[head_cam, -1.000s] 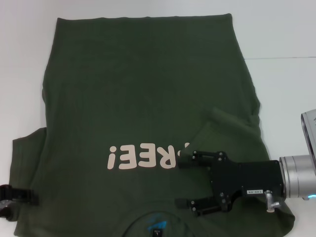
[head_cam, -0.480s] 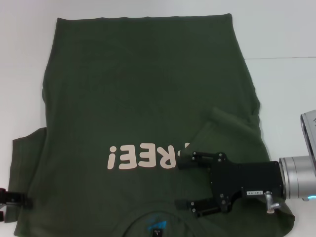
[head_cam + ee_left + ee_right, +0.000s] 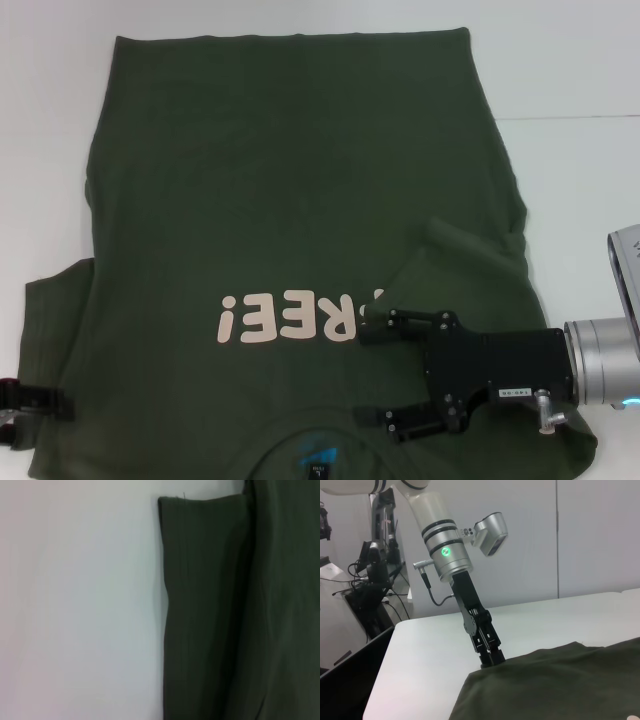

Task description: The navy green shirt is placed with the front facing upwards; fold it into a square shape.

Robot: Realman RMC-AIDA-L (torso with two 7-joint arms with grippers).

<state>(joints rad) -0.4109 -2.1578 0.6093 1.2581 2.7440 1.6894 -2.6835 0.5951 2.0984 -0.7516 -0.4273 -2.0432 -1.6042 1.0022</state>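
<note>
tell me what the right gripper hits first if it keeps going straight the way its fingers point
The right gripper points across the navy green shirt toward the pink FREE! print; likely just skims fabric, depth unclear.

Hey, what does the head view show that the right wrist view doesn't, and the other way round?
Only the head view shows the pink FREE! print, the blue neck label, and the right gripper open over the folded-in right sleeve. Only the right wrist view shows the left gripper from the side, open at the shirt's edge, with its arm's green light. Both show the navy green shirt on the white table.
</note>
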